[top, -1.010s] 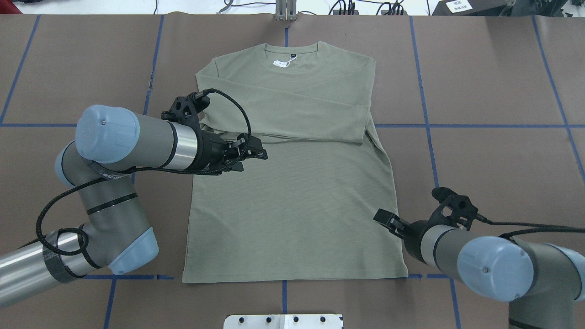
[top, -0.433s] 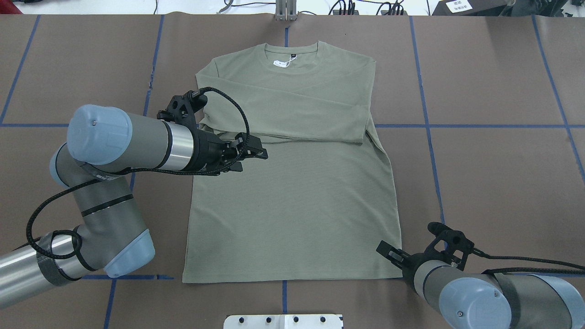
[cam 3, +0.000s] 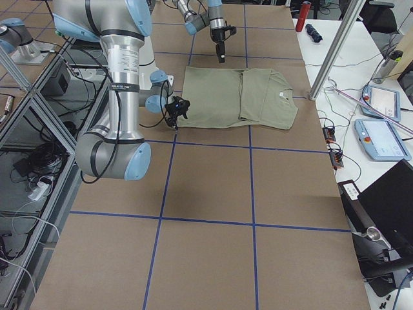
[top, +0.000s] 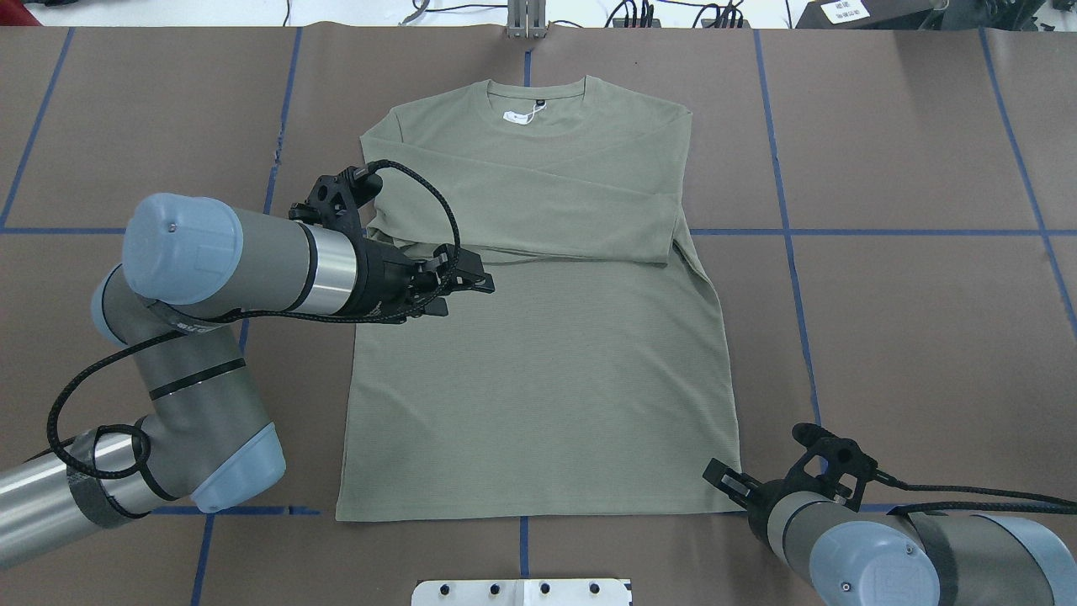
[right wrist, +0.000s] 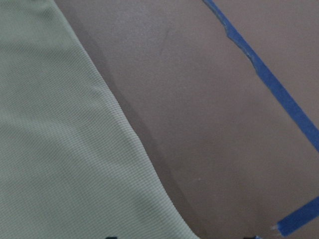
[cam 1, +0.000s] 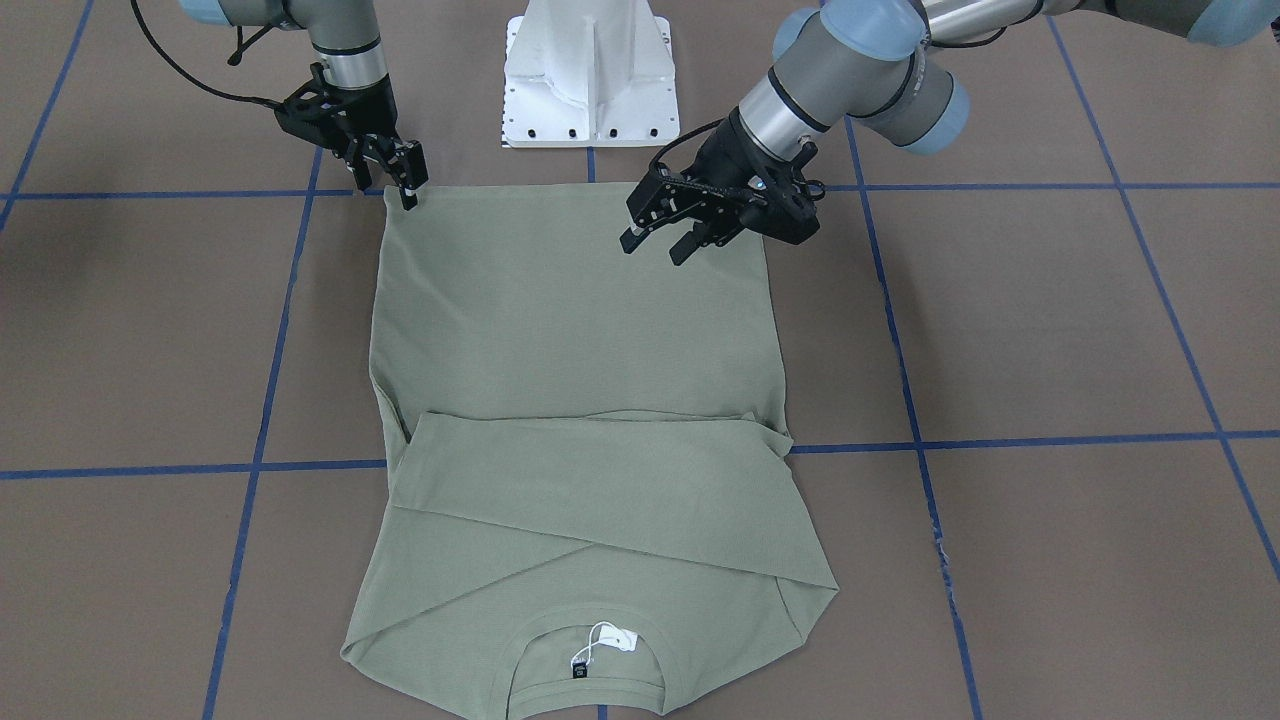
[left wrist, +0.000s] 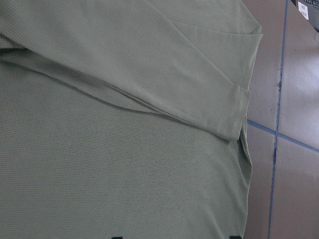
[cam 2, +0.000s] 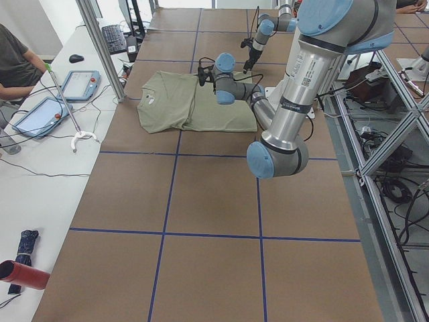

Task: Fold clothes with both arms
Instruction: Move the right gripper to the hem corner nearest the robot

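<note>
Since a second ago the right tool (top: 725, 481) has drawn back along the side edge to the near right hem corner of the sage-green long-sleeved knit shirt (top: 547, 379), fingers spread. The left tool (top: 469, 283), also spread, has barely shifted over the shirt's lower body. The shirt lies flat mid-desk, with brown papered desk (top: 925, 320) showing wide on both sides.

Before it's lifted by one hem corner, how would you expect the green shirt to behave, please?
Probably floppy: the shirt lies flat with soft folded sleeves, so it should drape. Likely light, being thin knit. The folded sleeves may slide open.
</note>
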You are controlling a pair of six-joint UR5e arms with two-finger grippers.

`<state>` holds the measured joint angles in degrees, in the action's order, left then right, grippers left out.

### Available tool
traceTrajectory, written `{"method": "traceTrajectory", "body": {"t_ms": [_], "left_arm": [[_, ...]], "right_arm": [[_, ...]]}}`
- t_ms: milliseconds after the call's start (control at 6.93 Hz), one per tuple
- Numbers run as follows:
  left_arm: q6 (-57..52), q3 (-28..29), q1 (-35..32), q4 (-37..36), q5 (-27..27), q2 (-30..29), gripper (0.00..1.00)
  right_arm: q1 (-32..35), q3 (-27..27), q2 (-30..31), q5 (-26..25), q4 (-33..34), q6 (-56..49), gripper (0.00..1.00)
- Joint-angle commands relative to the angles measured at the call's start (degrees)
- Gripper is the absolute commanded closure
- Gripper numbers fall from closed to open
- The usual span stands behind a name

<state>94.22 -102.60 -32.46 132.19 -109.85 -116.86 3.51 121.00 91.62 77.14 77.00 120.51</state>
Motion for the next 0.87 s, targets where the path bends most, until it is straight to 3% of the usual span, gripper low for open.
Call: {"method": "traceTrajectory", "body": {"t_ms": [0, 721], "left_arm": [[-0.1, 0.2, 0.1, 0.0, 0.1, 0.0, 0.22], [-0.1, 0.4, -0.1, 0.1, 0.2, 0.0, 0.21]], "right_arm": [[-0.4, 0.0, 0.5, 0.2, 0.0, 0.1, 0.19], [-0.9, 0.4, -0.3, 0.1, 0.0, 0.3, 0.31]]}}
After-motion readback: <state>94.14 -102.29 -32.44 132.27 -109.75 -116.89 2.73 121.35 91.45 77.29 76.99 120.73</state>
